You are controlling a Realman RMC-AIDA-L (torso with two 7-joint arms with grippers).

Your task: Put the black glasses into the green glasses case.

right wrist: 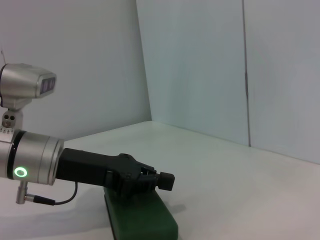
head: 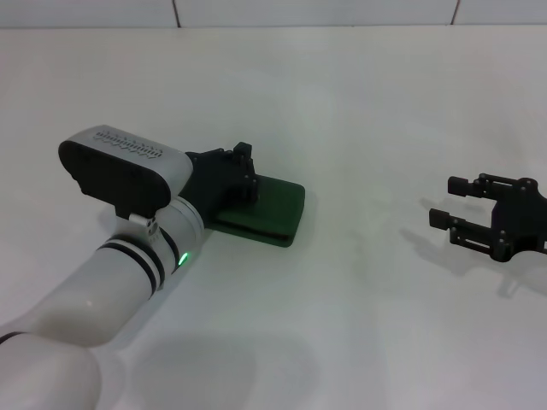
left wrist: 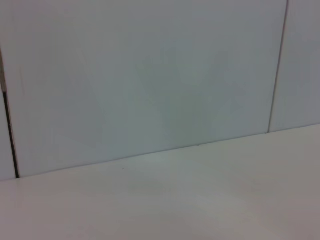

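We see a big white table (head: 359,111) that fills almost all of the head view. Its top is smooth and plain, with soft gray shadows on it. Behind the table stands a pale wall (left wrist: 150,75) made of flat panels. Thin dark lines run up and down between the panels. In the right wrist view two walls meet in a corner (right wrist: 144,75).

Left end effector (head: 245,166) over closed case (head: 272,209).
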